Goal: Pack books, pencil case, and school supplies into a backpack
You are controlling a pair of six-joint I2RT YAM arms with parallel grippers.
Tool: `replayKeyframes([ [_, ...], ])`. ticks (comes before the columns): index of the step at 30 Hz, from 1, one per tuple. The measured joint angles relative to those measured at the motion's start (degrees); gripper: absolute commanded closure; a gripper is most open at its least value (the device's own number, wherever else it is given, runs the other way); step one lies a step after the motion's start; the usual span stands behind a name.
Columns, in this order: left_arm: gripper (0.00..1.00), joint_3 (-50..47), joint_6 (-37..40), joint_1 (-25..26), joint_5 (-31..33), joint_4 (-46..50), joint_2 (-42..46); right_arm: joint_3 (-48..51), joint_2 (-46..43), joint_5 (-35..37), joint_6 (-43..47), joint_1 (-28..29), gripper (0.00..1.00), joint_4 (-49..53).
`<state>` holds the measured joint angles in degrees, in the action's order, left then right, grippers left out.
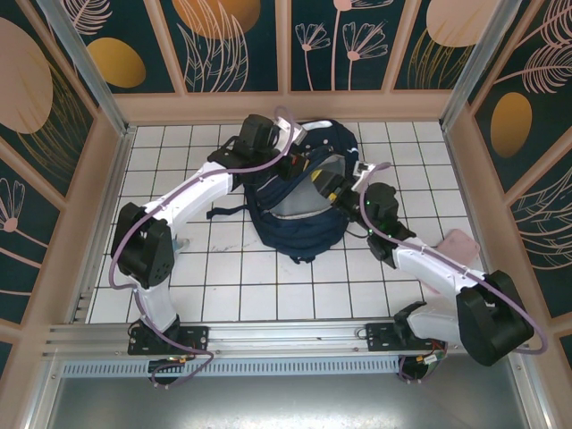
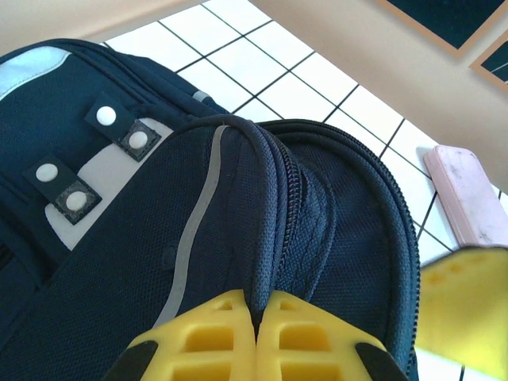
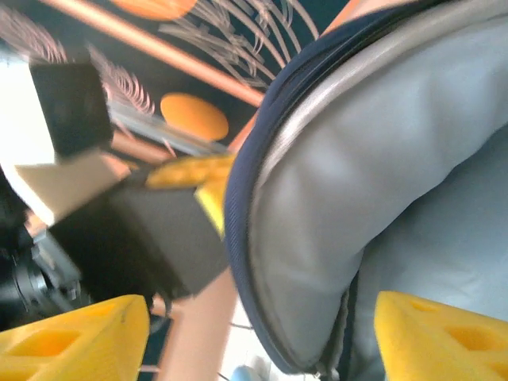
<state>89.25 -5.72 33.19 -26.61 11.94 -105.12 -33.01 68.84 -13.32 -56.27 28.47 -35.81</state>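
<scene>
**A:** What is the left pincer [image 2: 255, 321] doing?

**B:** Its yellow fingers [image 2: 214, 337] are pressed together, pinching the raised zip ridge of the backpack [image 1: 299, 223]. There is no gap between them apart from the fabric.

**A:** And the right pincer [image 3: 258, 321]?

**B:** It stands wide. One finger sits at each lower corner of the right wrist view. The backpack's rim and its grey lining [image 3: 381, 159] lie between them, and neither finger clearly presses on it.

**A:** Where is the bag?

**B:** It's on the far middle of the worktop [image 1: 223, 268], mouth open, with an arm at each side of the opening.

**A:** Is anything hard to read?

**B:** The right wrist view is blurred. A dark block and a scrap of yellow beyond the rim can't be made out. The bag's inside is hidden from above by the arms and the flap. In the left wrist view a yellow shape is cut off at the right edge.

**A:** What about the surroundings?

**B:** The worktop is white tiles with dark grout. A pink case [image 2: 464, 198] lies near its right side. Wall panels [image 1: 232, 36] in dark teal carry printed leaves and orange discs, and a metal rail [image 1: 268, 335] runs along the near edge.
</scene>
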Motion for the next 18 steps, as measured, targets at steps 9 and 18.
replayKeyframes([
  [9, 0.53, -4.74, -4.17, -0.74, 0.09, -4.85, 3.28, -2.49, 8.79, -3.76, -9.51, -3.28, 0.14, -3.52],
  [18, 0.41, -15.47, -8.83, -5.51, 7.39, -7.45, 15.69, -4.37, 13.62, -7.23, -14.43, -2.40, 0.20, -4.31],
])
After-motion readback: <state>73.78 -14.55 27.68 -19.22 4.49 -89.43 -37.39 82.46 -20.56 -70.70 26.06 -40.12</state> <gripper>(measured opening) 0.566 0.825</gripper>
